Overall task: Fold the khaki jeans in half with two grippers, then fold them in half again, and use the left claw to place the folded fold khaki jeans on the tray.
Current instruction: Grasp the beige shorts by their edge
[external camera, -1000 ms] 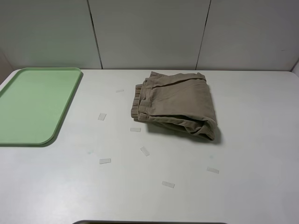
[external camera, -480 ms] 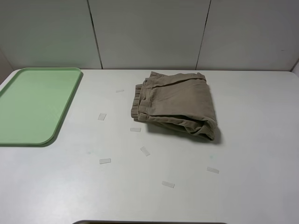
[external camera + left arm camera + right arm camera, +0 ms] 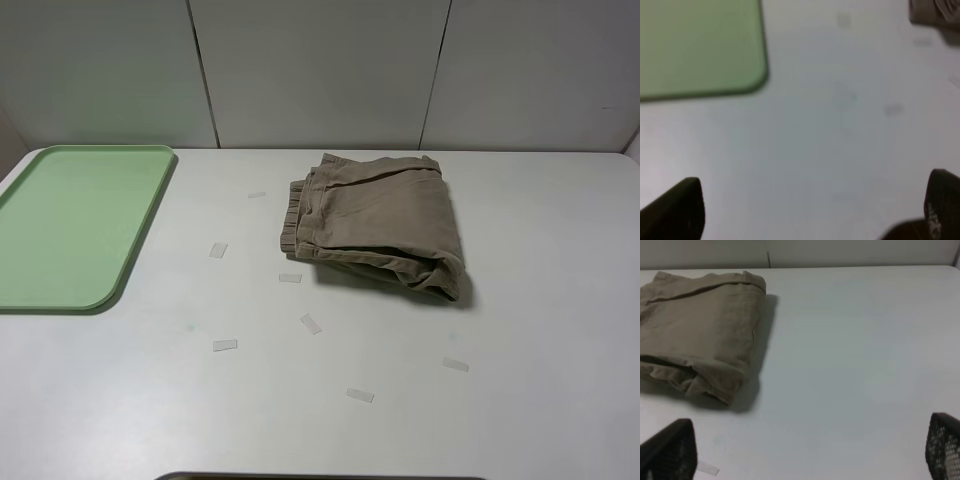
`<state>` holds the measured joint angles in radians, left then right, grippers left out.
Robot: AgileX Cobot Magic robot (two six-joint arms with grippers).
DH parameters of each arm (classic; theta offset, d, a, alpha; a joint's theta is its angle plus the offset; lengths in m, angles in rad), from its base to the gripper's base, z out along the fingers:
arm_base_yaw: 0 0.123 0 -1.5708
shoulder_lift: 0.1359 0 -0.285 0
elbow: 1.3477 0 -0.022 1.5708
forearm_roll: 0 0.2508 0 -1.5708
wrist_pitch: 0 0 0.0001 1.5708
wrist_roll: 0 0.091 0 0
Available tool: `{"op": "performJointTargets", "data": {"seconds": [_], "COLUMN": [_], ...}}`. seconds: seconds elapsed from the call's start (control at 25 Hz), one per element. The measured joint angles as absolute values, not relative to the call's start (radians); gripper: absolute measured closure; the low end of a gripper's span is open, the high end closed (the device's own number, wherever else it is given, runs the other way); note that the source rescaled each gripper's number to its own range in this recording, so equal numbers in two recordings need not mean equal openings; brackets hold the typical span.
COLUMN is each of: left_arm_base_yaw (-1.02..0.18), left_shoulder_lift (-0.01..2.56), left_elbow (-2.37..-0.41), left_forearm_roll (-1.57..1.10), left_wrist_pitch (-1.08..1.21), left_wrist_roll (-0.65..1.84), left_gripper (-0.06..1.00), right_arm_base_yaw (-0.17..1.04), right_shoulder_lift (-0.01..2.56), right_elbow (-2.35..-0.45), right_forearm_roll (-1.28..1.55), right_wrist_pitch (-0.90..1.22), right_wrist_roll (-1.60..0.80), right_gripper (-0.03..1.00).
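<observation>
The khaki jeans lie folded into a compact bundle on the white table, right of centre and towards the back, with the waistband on the left. The mint-green tray lies empty at the far left. Neither gripper shows in the exterior high view. In the left wrist view my left gripper is open and empty over bare table, with the tray's corner ahead and a blurred edge of the jeans beyond. In the right wrist view my right gripper is open and empty, well short of the jeans.
Several small pale tape strips lie scattered on the table between the tray and the jeans and in front of them. A grey panelled wall runs along the back edge of the table.
</observation>
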<state>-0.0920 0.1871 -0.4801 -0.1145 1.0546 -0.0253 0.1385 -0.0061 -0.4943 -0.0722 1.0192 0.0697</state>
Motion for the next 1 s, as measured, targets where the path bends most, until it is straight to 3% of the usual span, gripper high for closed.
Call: {"op": "performJointTargets", "data": {"seconds": [0.2,0.6,1.0], "left_arm_base_yaw": [-0.092,-0.145,-0.201], "left_shoulder_lift": [0.519,1.063,1.546], "left_elbow": [-0.496,-0.575,-0.833], "left_forearm_roll": [-0.181,-0.461,-0.588], "left_wrist_pitch": [0.951,0.369,0.273], "left_wrist_roll": [-0.026,0.134,0.326], "left_gripper": [0.08,0.08,0.08], "right_arm_base_yaw": [0.138,0.138,0.138], "right_shoulder_lift": [-0.006,-0.006,-0.006], "right_elbow": [-0.494,-0.494,-0.494], "right_forearm_roll": [-0.073,-0.073,-0.073], "right_wrist_pitch": [1.019,1.019,1.019], "right_wrist_roll": [0.070,0.070,0.070], "right_gripper": [-0.03,-0.03,-0.03]}}
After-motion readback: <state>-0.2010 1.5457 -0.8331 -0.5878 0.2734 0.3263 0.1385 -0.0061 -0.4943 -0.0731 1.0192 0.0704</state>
